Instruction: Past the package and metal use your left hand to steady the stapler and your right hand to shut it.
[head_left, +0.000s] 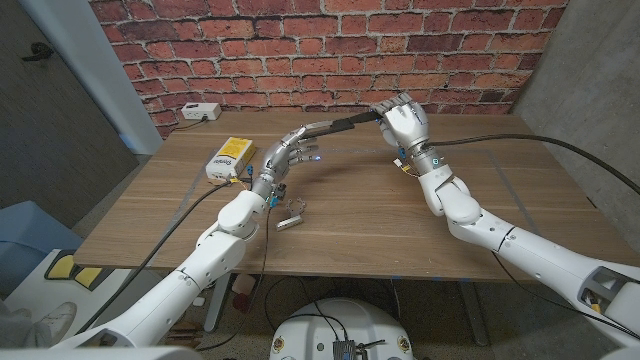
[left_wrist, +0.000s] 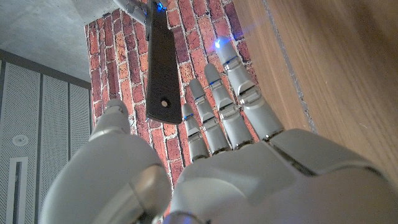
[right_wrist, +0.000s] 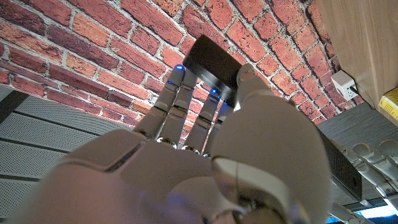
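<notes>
The black stapler (head_left: 347, 122) hangs between my two hands above the far middle of the table. My left hand (head_left: 288, 155) reaches up to its left end, which sits between the thumb and the outstretched fingers. In the left wrist view the stapler's black arm (left_wrist: 163, 68) runs away from my left hand (left_wrist: 205, 162). My right hand (head_left: 405, 124) grips the right end from the right. In the right wrist view the stapler's black end (right_wrist: 214, 61) sits between the thumb and fingers of my right hand (right_wrist: 186, 162).
A yellow package (head_left: 228, 158) lies at the table's left, close to my left wrist. A small metal piece (head_left: 290, 216) lies in front of my left forearm. A white power box (head_left: 200, 112) sits at the back left edge. A brick wall (head_left: 330, 50) stands behind the table.
</notes>
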